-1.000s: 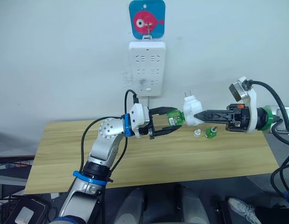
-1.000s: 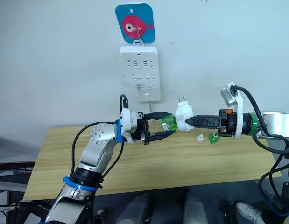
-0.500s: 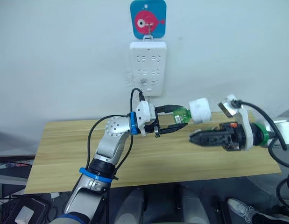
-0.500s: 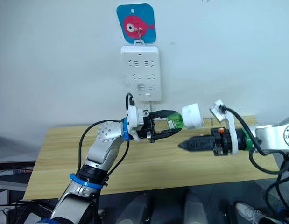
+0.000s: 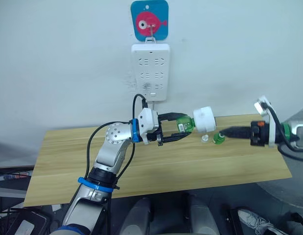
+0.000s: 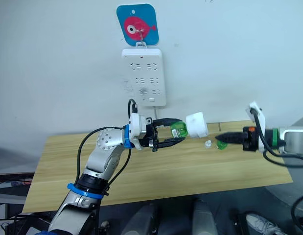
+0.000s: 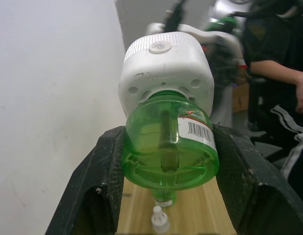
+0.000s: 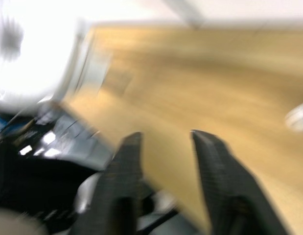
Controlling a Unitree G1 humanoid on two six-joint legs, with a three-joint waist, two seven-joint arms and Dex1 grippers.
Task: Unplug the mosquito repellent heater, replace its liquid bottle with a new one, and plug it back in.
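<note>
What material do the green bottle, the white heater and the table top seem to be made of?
Green bottle: clear tinted plastic, glossy; you see through it to a rod inside. Mosquito repellent heater: opaque white plastic, smooth, with a moulded ribbed edge. Table: light wood or wood-look laminate, matte; grain lines show, but which one is unclear.

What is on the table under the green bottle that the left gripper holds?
Below the green bottle lie a small white cap and a second green bottle; the held bottle covers most of that one in the left wrist view.
</note>
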